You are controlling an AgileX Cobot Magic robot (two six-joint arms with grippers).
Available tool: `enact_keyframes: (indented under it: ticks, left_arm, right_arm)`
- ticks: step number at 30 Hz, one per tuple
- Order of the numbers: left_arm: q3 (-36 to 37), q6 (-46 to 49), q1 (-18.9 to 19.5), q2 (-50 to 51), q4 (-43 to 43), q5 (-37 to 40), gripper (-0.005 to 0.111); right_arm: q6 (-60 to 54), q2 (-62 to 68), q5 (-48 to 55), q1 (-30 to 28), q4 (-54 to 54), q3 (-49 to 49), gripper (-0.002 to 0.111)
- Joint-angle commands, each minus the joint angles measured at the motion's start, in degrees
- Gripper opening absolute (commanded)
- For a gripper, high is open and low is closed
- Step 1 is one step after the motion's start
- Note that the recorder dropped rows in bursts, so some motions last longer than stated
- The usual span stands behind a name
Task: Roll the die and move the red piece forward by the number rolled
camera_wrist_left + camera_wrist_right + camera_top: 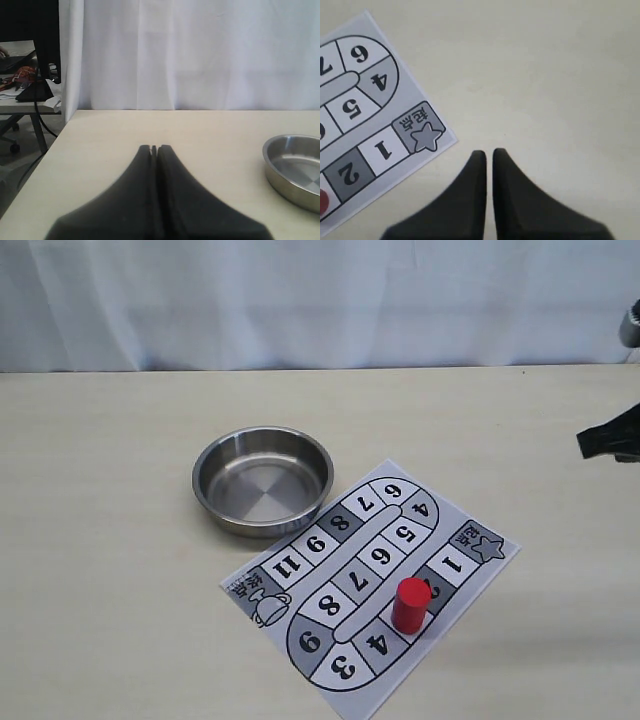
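Jaws of left gripper [153, 148] pressed together, empty, over table [210, 125]. Jaws of right gripper [488, 152] nearly closed with a thin slit, holding nothing, near board [365, 75] corner. Lower centre-right of exterior view: red piece [411, 604] upright on board, between squares 4 and 2.

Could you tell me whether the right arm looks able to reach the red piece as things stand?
Probably yes: the red piece stands upright on the board, and nothing stands between it and the right pincer.
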Motion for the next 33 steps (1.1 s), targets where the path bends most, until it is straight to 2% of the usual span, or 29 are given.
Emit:
enact_keyframes:
  ticks: [1,15,33]
  left_arm:
    - [-0.3,-0.02,-0.01,-0.06,-0.26,-0.75,0.0]
    - [-0.3,-0.02,-0.01,-0.06,-0.04,-0.75,0.0]
    - [-0.3,-0.02,-0.01,-0.06,-0.04,-0.75,0.0]
  right_arm:
    - [-0.48,-10.62,0.13,-0.21,-0.38,2.0,0.004]
    - [-1.35,-44.03,0.65,-0.21,1.37,4.84,0.004]
    - [-1.59,-74.0,-0.93,-0.21,4.04,15.27,0.004]
